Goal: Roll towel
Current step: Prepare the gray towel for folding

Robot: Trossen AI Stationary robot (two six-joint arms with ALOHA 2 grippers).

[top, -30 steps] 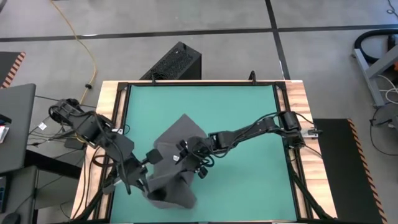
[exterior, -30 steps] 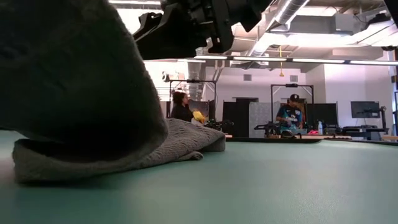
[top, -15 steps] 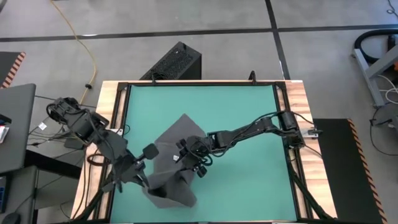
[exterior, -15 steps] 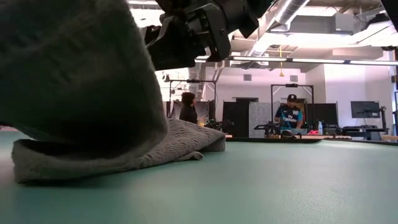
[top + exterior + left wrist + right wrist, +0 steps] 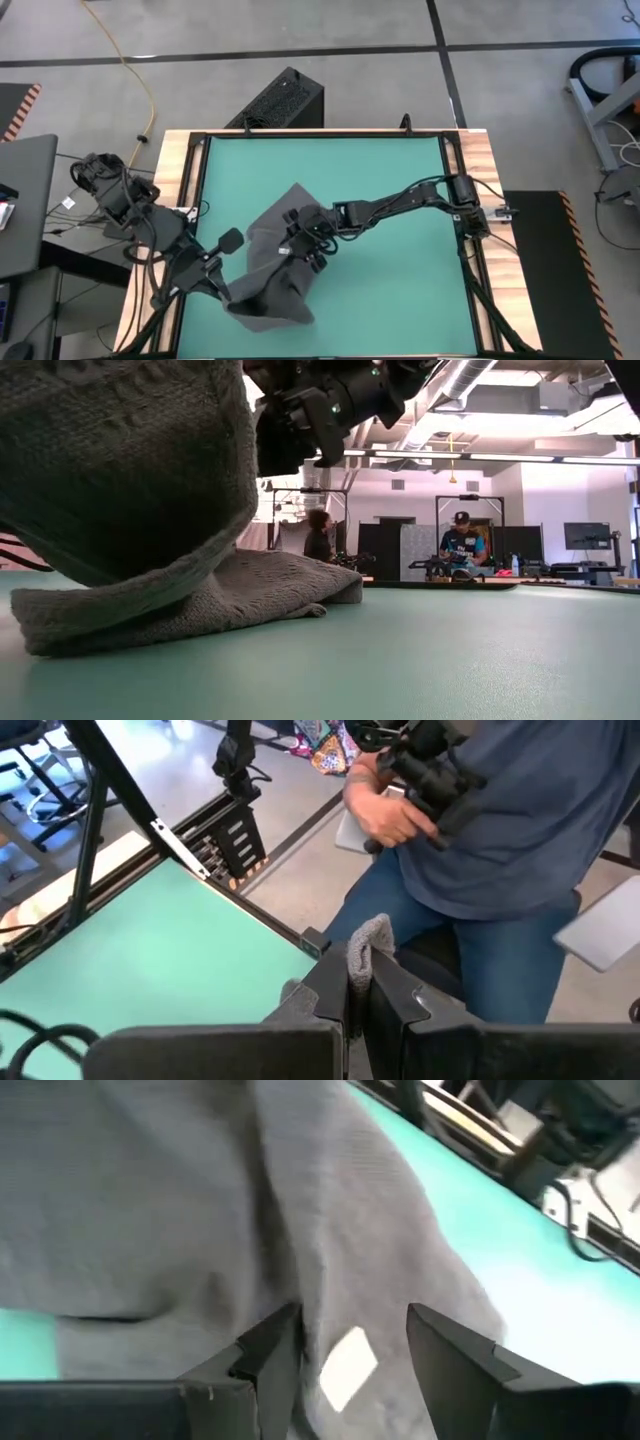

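From overhead, the dark grey towel (image 5: pixel 272 262) lies bunched on the green table (image 5: pixel 400 200), left of centre toward the near edge. The left gripper (image 5: pixel 222 291) sits at its near-left corner, the right gripper (image 5: pixel 300 240) over its middle.

At table height, the towel (image 5: pixel 150 510) is lifted in a thick fold, with two people (image 5: pixel 460 545) far behind.

The left wrist camera shows the left gripper (image 5: pixel 360 995) pinching a towel (image 5: pixel 362 945) edge between pressed-together fingers, a person (image 5: pixel 500 840) close behind.

The right gripper (image 5: pixel 350 1345) hangs spread over the towel's (image 5: pixel 150 1200) white label (image 5: pixel 345 1365).

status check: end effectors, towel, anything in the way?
Left end effector shut on towel at its near-left corner. Right end effector open over towel's middle, by white label. Towel partly lifted, not rolled. No obstructions.
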